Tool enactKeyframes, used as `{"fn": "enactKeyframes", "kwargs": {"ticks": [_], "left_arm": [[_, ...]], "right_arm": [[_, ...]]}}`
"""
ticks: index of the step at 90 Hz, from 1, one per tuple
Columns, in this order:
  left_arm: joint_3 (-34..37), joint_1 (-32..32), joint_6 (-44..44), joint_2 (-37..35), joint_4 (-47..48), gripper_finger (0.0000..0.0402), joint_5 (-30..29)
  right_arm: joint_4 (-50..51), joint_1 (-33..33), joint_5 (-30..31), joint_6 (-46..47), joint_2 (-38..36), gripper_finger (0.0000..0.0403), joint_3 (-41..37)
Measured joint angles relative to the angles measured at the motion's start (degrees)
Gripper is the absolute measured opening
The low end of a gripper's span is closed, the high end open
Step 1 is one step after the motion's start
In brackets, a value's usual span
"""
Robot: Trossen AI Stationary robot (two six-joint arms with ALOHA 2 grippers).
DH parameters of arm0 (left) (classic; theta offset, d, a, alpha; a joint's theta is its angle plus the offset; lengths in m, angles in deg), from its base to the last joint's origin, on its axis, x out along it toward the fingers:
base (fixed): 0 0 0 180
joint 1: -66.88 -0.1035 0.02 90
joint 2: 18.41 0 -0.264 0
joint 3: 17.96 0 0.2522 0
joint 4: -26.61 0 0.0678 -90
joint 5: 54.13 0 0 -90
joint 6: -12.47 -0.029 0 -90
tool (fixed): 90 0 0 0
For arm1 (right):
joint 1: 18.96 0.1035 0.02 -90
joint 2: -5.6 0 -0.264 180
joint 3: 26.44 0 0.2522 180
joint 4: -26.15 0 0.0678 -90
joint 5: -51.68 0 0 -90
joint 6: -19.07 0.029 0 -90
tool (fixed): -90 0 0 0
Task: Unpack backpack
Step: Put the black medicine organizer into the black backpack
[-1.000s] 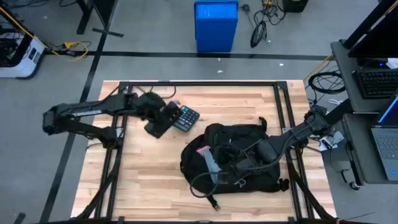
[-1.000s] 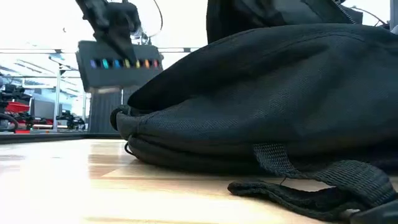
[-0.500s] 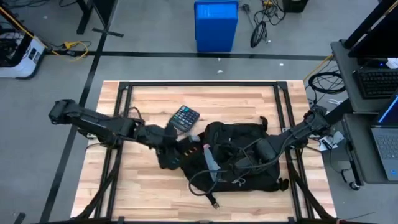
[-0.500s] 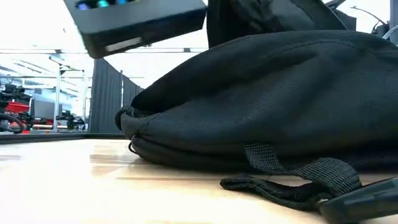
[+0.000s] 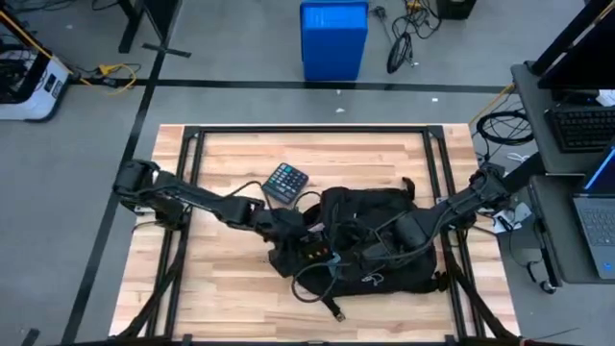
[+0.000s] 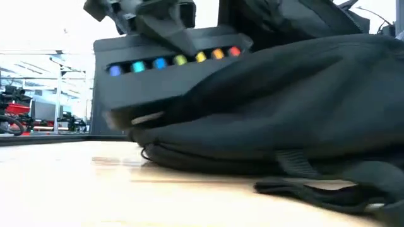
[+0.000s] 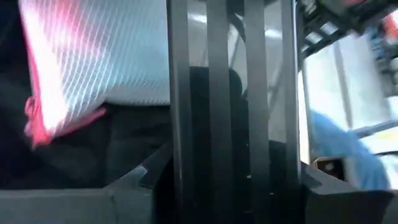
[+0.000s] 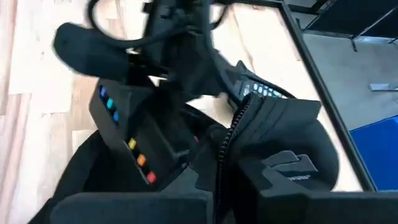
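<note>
High view: backpack [image 5: 375,245] on wood table [image 5: 221,288], grey floor.

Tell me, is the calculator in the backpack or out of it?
Out. The calculator lies on the table beside the backpack, apart from the left claw.

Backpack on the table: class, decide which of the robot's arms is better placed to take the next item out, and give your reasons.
Probably the left. Its gripper is at the backpack opening, right by the striped pink-and-white item. The right gripper lies across the bag's top, seemingly steadying it.
</note>
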Motion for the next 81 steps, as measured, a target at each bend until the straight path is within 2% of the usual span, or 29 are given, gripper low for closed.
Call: {"fn": "enactKeyframes", "kwargs": {"ticks": [8, 18, 25, 32, 51, 60, 74, 81], "left_arm": [[-1.91, -2.18, -0.17, 0.0, -0.04, 0.0162, 3.75], [-4.31, -5.53, 0.27, 0.0, -0.09, 0.0162, 12.06], [-5.43, -8.1, 2.77, 0.0, 0.15, 0.0162, 18.42], [-5.91, -10.47, 5.6, 0.0, 0.21, 0.0162, 21.2], [-6.0, -13.77, 7.62, 0.83, -2.41, 0.0162, 20.77], [-6.02, -13.75, 10.6, 3.31, -7.55, 0.0162, 20.04], [-6.0, -12.51, 15.09, 8.87, -22.11, 0.0162, 17.26], [-6.65, -11.89, 15.33, 11.64, -26.03, 0.0162, 15.65]], "right_arm": [[-0.09, 0.0, -0.51, -0.47, 0.0, 0.0004, 0.0], [-0.91, 0.0, -0.55, -1.83, 0.0, 0.0004, 0.0], [-2.24, 0.0, -0.57, -3.63, 0.0, 0.0004, 0.0], [-3.5, 0.02, -0.58, -4.95, 0.0, 0.0004, 0.0], [-6.29, -0.09, -0.31, -7.88, 0.0, 0.0004, -0.02], [-6.69, -0.13, -0.39, -9.03, 0.0, 0.0004, -0.02], [-6.4, -0.13, -0.17, -9.24, 0.52, 0.0004, -0.03], [-6.05, -0.33, -0.49, -9.24, 0.95, 0.0004, -0.03]]}}
